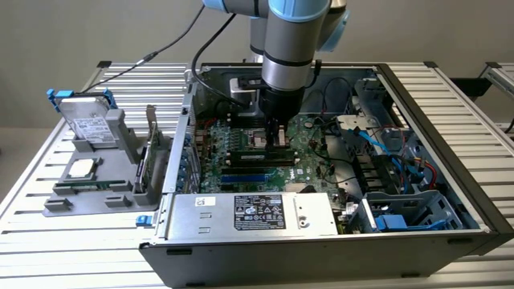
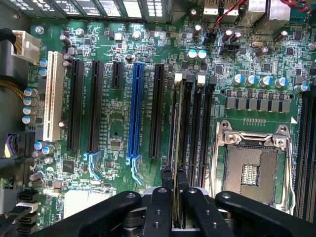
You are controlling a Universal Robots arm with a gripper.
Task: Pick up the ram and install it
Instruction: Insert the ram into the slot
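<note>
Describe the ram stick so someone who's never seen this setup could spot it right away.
Look inside the open computer case at the green motherboard. Beside the empty processor socket run parallel black memory slots. The ram is the thin stick standing on edge among them, the one pinched by the end effector.

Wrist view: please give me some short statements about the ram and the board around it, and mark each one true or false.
1. The gripper is shut on the ram. True.
2. The CPU socket is filled. False: it is empty.
3. The ram runs parallel to the memory slots. True.
4. The blue slot is occupied. False: nothing is in it.
</note>
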